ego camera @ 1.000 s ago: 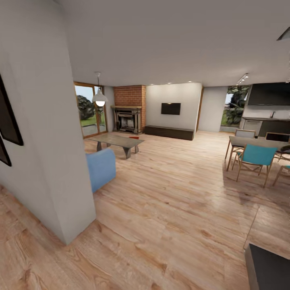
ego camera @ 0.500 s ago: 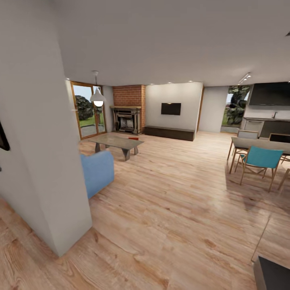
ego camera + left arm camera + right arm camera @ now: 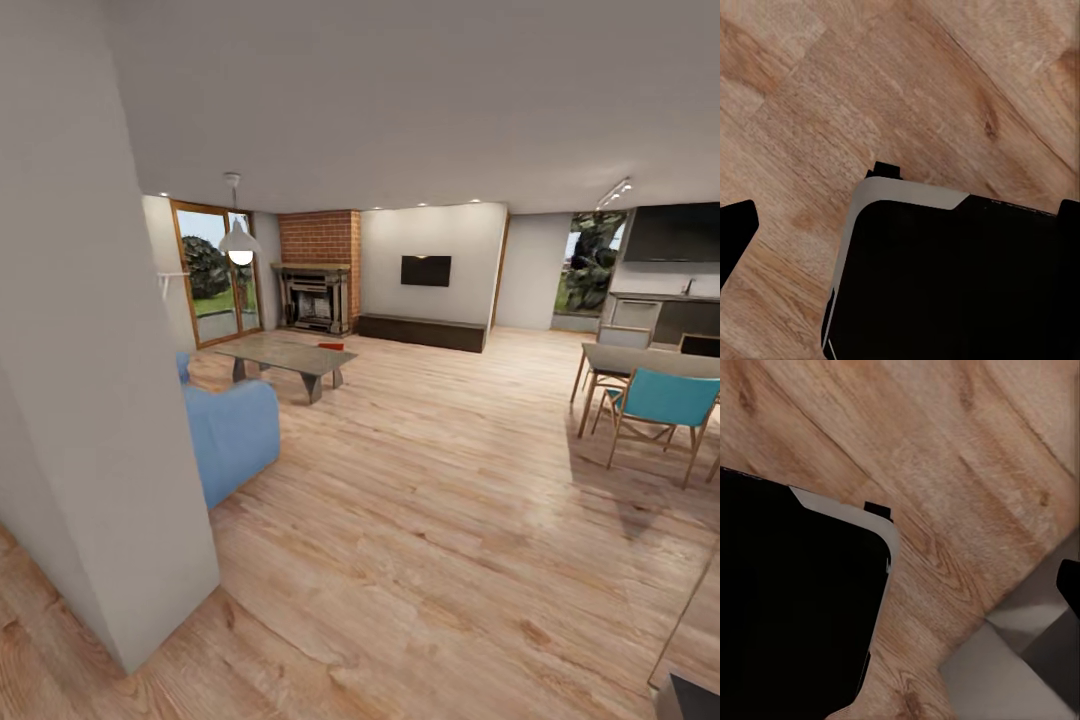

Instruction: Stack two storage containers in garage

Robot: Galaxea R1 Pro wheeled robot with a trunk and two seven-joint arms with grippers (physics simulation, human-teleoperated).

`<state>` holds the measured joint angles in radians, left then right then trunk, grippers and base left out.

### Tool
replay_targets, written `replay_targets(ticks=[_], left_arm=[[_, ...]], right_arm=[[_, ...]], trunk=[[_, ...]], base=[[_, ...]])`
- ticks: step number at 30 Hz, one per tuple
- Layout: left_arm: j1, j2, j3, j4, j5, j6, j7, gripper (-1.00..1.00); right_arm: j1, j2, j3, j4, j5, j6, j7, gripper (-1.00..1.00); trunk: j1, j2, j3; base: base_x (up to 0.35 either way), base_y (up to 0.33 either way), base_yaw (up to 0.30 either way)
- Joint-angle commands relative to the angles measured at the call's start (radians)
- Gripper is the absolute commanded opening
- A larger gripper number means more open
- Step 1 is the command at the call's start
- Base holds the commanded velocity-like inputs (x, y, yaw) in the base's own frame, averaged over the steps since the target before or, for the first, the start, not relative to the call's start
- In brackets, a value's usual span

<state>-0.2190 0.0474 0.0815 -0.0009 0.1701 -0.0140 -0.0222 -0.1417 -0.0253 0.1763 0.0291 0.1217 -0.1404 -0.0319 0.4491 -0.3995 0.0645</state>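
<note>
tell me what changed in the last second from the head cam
The camera moved, not the furniture: the view swung and advanced past the near wall corner, so more of the blue sofa and glass doors shows, and the dark frames on that wall have left the picture. The teal chair slid rightward in the picture. Coffee table, the red thing on it, TV and brick fireplace kept their places. Nothing was grasped or released.

Home living rm: sofa (image 3: 232,432), TV (image 3: 425,270), fireplace (image 3: 314,297).

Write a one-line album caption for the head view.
Living room: light wood-plank floor, blue sofa, low grey coffee table, brick fireplace column, black wall TV.
</note>
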Motion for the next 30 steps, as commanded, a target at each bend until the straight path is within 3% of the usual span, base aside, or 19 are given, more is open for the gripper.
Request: replay_targets(ticks=[1, 8, 30], left_arm=[[0.000, 0.000, 0.007, 0.001, 0.003, -0.001, -0.002, 1.00], [0.000, 0.000, 0.007, 0.001, 0.002, -0.001, -0.002, 1.00], [0.000, 0.000, 0.007, 0.001, 0.003, -0.003, -0.002, 1.00]], right_arm=[[-0.001, 0.000, 0.001, 0.003, 0.010, -0.005, -0.003, 1.00], [-0.001, 0.001, 0.001, 0.003, 0.009, -0.004, -0.003, 1.00], [-0.001, 0.001, 0.002, 0.003, 0.009, -0.004, -0.003, 1.00]], trunk=[[0.001, -0.001, 0.000], [0.001, -0.001, 0.000], [0.001, -0.001, 0.000]], base=[[0.323, 0.000, 0.000], [0.323, 0.000, -0.112], [0.323, 0.000, -0.239]])
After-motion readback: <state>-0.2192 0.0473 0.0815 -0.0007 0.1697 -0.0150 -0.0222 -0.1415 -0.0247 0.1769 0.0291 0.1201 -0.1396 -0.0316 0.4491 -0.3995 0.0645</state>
